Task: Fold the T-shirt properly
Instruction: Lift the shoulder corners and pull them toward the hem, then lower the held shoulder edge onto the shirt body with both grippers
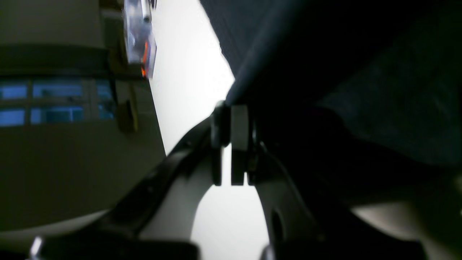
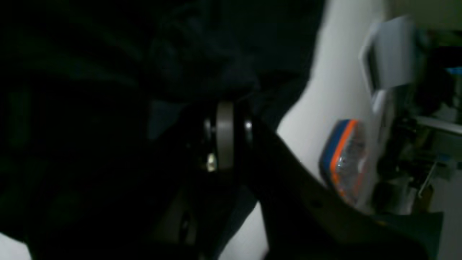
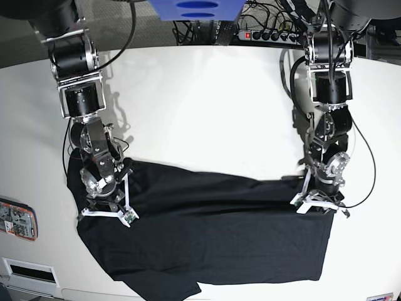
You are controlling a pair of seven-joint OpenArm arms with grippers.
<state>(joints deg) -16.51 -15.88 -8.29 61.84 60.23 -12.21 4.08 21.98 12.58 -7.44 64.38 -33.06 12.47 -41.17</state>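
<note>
The black T-shirt (image 3: 213,226) lies spread across the front of the white table (image 3: 200,106), with its upper edge pulled into a folded line. My left gripper (image 3: 311,204) is at the shirt's right end. In the left wrist view the left gripper (image 1: 231,108) is shut, with the dark T-shirt (image 1: 325,54) hem pinched at its tips. My right gripper (image 3: 106,213) is low on the shirt's left end. In the right wrist view the right gripper (image 2: 225,108) is shut, and T-shirt (image 2: 108,72) cloth bunches around its tips.
A small orange and blue packet (image 3: 15,219) lies at the table's left edge, and the same packet (image 2: 343,159) shows in the right wrist view. A power strip (image 3: 269,34) with cables sits behind the table's far edge. The shirt's lower hem reaches close to the front edge.
</note>
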